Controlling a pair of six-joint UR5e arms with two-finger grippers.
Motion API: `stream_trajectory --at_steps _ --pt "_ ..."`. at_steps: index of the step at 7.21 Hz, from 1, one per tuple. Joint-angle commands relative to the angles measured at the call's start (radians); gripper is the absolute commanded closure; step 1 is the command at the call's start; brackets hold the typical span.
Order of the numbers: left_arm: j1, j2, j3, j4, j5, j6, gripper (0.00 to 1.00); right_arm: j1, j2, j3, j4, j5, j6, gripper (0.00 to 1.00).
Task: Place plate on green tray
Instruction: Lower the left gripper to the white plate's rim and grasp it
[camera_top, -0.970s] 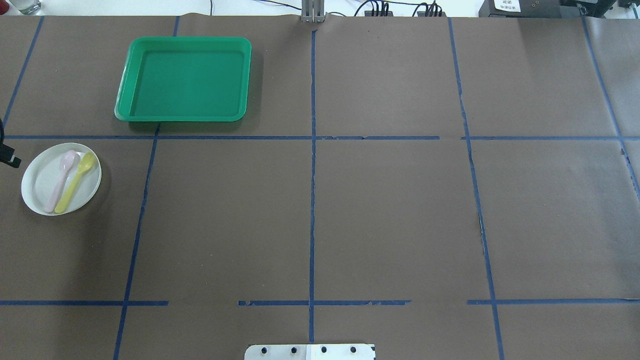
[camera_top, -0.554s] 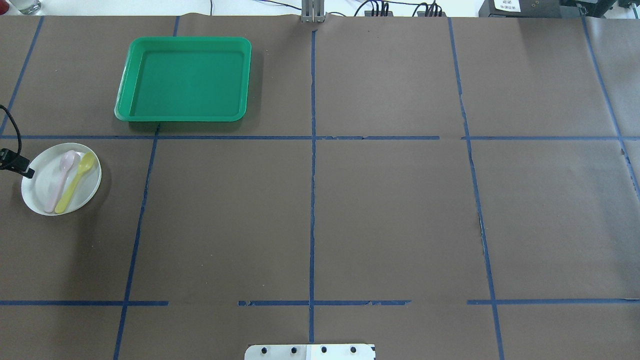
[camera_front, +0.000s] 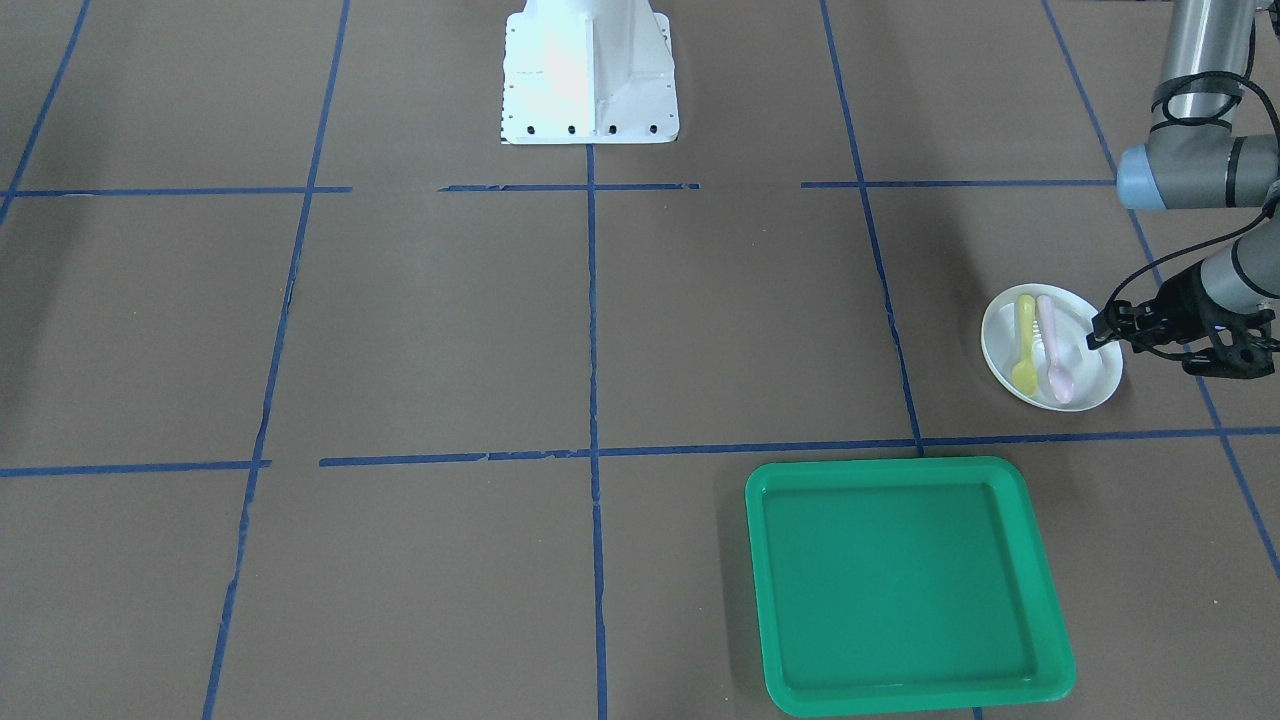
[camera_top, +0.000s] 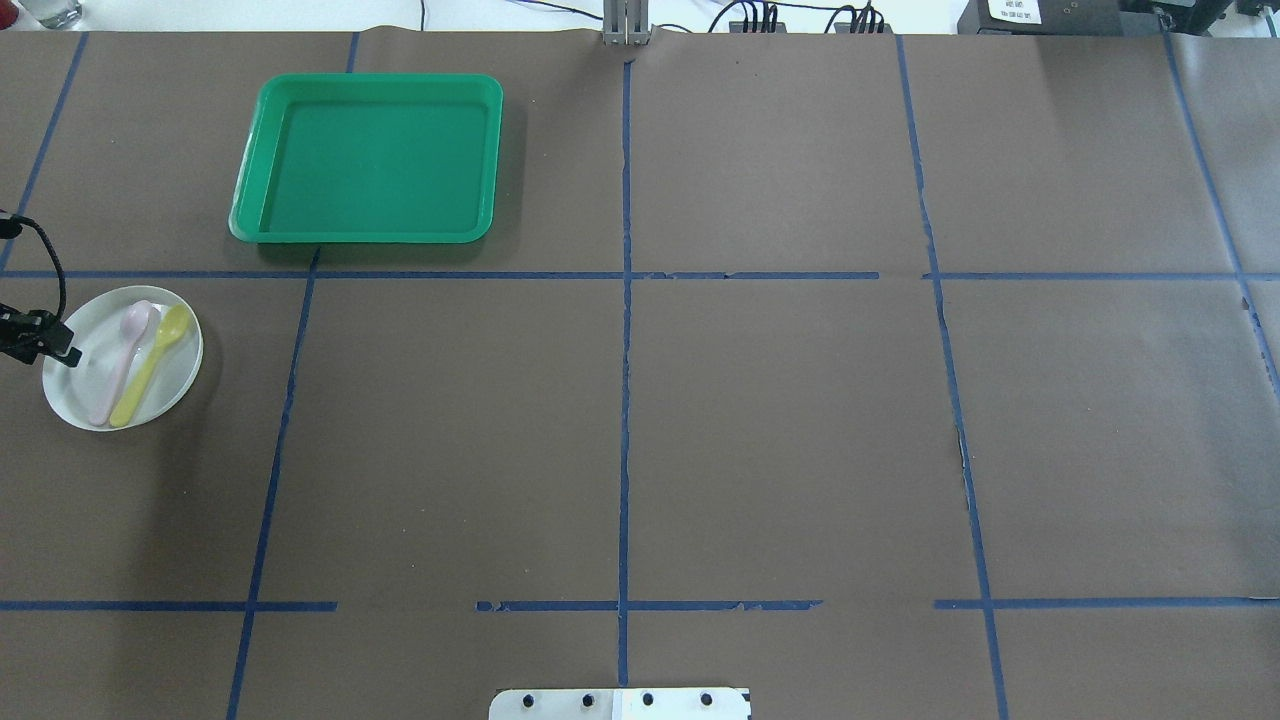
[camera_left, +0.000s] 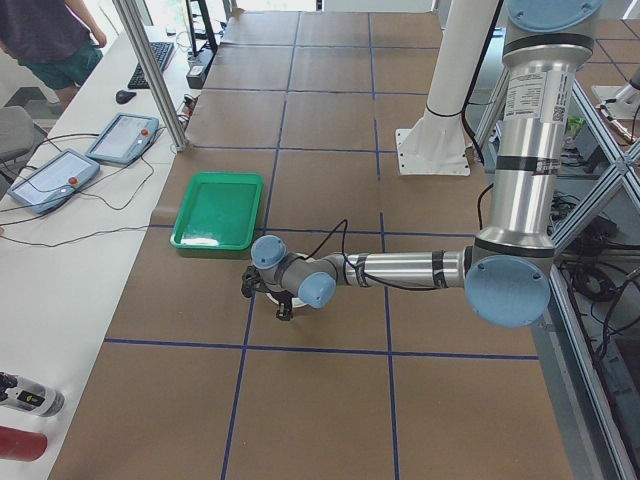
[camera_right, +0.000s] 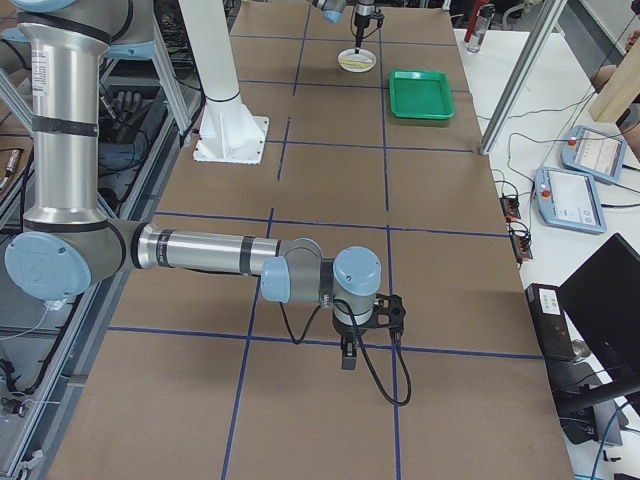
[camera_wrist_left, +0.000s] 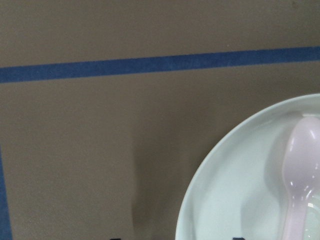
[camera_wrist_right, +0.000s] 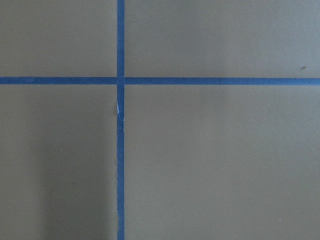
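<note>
Jaws apart on left gripper (camera_front: 1102, 336), apart on right gripper (camera_right: 347, 357); 1 plate (camera_front: 1095, 376), 2 spoons (camera_front: 1024, 346), 1 green tray (camera_front: 900, 580)

The white pedestal (camera_front: 590, 75) flares into a square foot plate with 4 dark bolts along 1 edge and a line of tiny dark dots down each side edge. The left arm (camera_left: 525, 170) and the right arm (camera_right: 60, 150) are polished silver tubes ringed with black bands; their grey joint housings are closed by round pale-blue caps. On the left arm's tube nearest the pedestal is a white label (camera_left: 530, 95) with black print. Farthest from the pedestal, the left gripper (camera_front: 1140, 338) and the right gripper (camera_right: 348, 358) are black. A thin black cable (camera_left: 335, 235) loops off the left wrist, and another off the right.
</note>
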Motion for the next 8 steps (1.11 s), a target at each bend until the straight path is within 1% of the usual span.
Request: stream_trajectory --at_steps 1,2,3,4,5,6,8 --pt "0.002 -0.001 -0.001 0.002 0.000 0.000 0.82 0.000 0.000 0.001 -0.001 0.000 0.000 0.00" --pt "0.002 -0.001 -0.004 0.002 -0.002 0.009 1.00 0.000 0.000 0.001 -0.001 0.000 0.000 0.00" --pt "0.001 0.003 -0.023 0.003 -0.008 0.011 1.00 0.000 0.000 0.001 0.001 0.000 0.000 0.00" --pt "-0.002 0.016 -0.062 0.017 -0.011 0.011 1.00 0.000 0.000 0.001 -0.001 0.000 0.000 0.00" --pt "-0.025 0.013 -0.081 0.046 -0.073 0.011 1.00 0.000 0.000 0.001 -0.001 0.000 0.000 0.00" --pt "-0.077 0.010 -0.089 0.090 -0.160 0.029 1.00 0.000 0.000 0.001 -0.001 0.000 0.000 0.00" --pt "-0.110 0.009 -0.130 0.194 -0.243 0.038 1.00 0.000 0.000 0.001 -0.001 0.000 0.000 0.00"
